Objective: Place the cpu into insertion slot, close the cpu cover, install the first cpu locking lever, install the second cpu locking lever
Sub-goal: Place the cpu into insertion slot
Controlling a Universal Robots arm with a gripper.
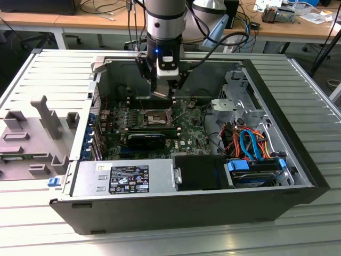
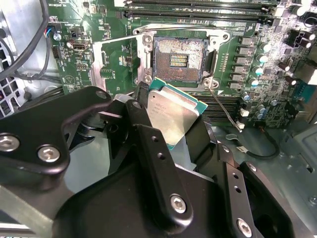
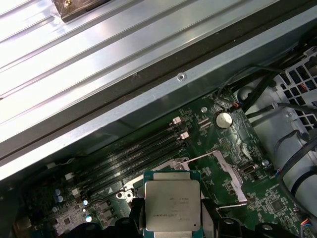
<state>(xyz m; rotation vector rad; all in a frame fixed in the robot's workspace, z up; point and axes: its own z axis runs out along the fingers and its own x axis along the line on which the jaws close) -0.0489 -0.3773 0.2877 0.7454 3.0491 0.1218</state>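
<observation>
Your gripper (image 2: 171, 126) has its jaws closed on the one chip (image 2: 174, 111), clamping it by two opposite edges. The chip sits between the jaws with its silvery top turned toward both wrist cameras. It is square, so it has no long axis to speak of. One of its free edges faces the socket. It hangs above the green board and is not yet seated.

Just beyond the jaws lies the one socket (image 2: 179, 60). It is uncovered, with its dark pin field bare inside a silver border. Right beside the socket, the one cover (image 2: 97, 62) is swung back off it, and green board shows through its square window. From the socket's corner on the side away from the cover, one thin rod (image 2: 225, 111) slants away from the socket.

Farther beyond the jaws, in the first wrist view, you see a bank of long dark memory slots (image 3: 133, 153); how many I cannot tell. One round coin battery (image 3: 224, 119) lies off to one side of them. Past these runs the grey case wall (image 3: 148, 94).

In the exterior view your gripper (image 1: 162, 100) is lowered inside the one open computer case (image 1: 298, 176), directly over the board.
</observation>
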